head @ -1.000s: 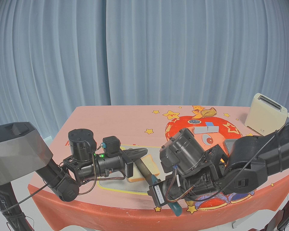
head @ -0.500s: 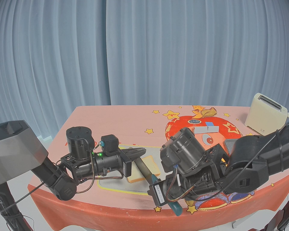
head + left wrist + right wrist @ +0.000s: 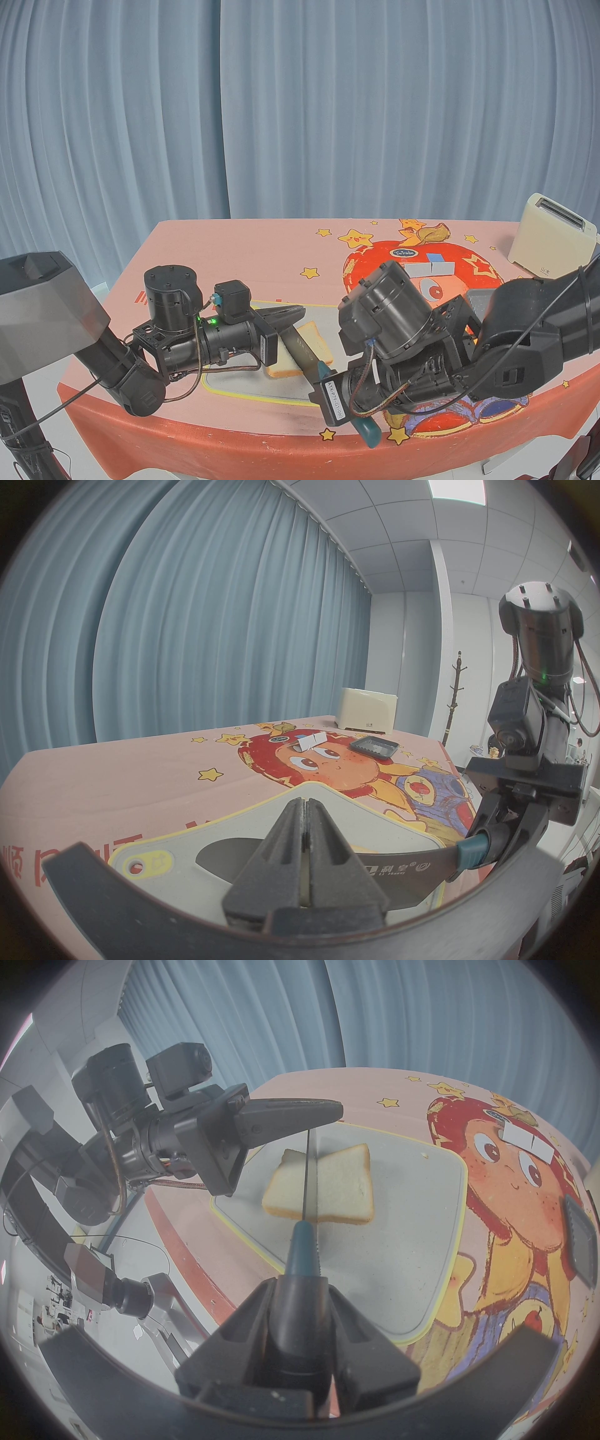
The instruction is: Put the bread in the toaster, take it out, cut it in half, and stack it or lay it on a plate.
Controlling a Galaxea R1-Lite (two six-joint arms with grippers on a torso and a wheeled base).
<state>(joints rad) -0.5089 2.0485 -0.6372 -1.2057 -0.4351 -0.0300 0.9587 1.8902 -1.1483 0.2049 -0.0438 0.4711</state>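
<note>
Nearest me, off the near edge of the cutting board (image 3: 406,1229), my right gripper (image 3: 302,1291) is clamped tight on the teal handle of the knife (image 3: 303,1244). The blade runs out from there over the board and straight across the middle of the bread (image 3: 337,1185). The slice lies flat near the middle of the board, one half showing on each side of the blade. How deep the edge sits in the crumb I cannot tell.

Over the far end of the blade, above the board's left side, my left gripper (image 3: 306,811) lies level with its fingers pressed together. Nothing is between them. It is set right over the back of the blade, though I cannot tell whether it bears down on it.

In the last second my left arm drew back a little from the board and came in again, while my right wrist eased slightly away to the right. The knife barely shifted over the slice and the bread kept its place. I read that as small working strokes, so the cut is under way and not finished. The halves are not parted, and the plating is still to come.

Beyond the board to the right a dark tray (image 3: 374,747) rests on the cloth, with small grey blocks (image 3: 428,269) farther back. Farthest from the board, at the table's far right corner, stands the toaster (image 3: 551,237)
</note>
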